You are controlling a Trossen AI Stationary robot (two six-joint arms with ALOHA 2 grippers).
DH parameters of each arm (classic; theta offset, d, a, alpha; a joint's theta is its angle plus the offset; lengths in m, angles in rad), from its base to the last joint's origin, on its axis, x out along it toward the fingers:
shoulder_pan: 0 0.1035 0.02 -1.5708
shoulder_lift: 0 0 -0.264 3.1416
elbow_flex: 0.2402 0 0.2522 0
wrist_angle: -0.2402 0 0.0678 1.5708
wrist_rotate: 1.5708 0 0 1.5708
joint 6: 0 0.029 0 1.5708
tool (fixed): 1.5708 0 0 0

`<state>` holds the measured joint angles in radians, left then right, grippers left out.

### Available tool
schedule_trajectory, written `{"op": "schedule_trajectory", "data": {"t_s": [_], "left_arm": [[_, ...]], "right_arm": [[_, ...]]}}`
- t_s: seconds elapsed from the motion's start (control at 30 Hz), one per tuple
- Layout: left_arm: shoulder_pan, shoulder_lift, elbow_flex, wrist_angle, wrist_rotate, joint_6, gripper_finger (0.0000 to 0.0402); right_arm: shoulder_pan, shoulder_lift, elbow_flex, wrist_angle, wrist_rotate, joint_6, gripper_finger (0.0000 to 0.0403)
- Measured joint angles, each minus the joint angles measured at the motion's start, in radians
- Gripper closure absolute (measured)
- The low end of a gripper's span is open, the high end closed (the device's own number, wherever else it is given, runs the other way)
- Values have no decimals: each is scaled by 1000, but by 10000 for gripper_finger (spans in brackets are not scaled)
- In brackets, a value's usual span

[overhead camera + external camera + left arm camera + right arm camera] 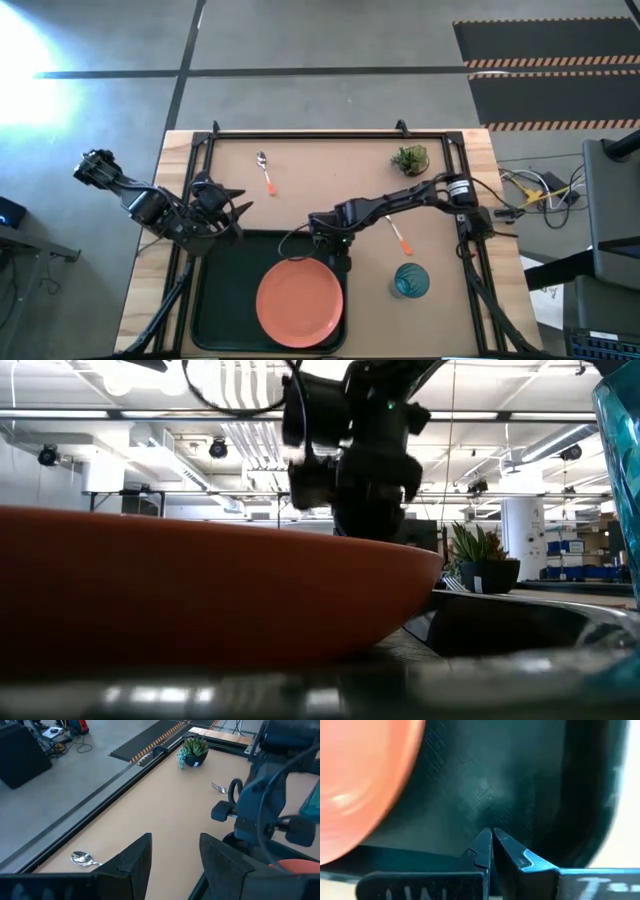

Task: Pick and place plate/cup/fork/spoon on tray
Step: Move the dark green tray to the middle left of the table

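The orange-red plate (300,300) lies flat in the dark green tray (215,290), toward its right side. My right gripper (335,245) is shut and points steeply down over the tray's far right corner, just beyond the plate's rim (365,785). My left gripper (225,205) hangs open and holds nothing, above the table by the tray's far left corner. The spoon (265,172) lies on the table at the far left. The fork (398,237) lies right of the tray, partly under my right arm. The teal cup (410,281) stands on the table near the fork. My right gripper (492,837) has its shut fingertips close over the tray's floor (490,790), coming steeply from above. Whether they touch the floor I cannot tell. It holds nothing.
A small potted plant (410,158) stands at the far right of the table. A black frame rail (330,134) runs along the far edge and down both sides. Bare tabletop (320,180) lies between the spoon and the plant.
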<state>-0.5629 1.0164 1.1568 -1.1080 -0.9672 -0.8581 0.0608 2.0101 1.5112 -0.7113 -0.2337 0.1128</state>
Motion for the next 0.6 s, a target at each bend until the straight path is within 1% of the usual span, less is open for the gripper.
{"op": "schedule_trajectory", "data": {"t_s": [0.23,0.33,0.47,0.6], "left_arm": [[0,0,0,0,0,0,253],[0,0,0,0,0,0,253],[0,0,1,1,0,0,253],[0,0,2,1,1,0,253]], "right_arm": [[-9,15,4,-31,25,-31,394],[-26,9,3,-81,30,-44,394],[-51,3,3,-164,90,-79,394],[-81,3,2,-209,99,-100,394]]}}
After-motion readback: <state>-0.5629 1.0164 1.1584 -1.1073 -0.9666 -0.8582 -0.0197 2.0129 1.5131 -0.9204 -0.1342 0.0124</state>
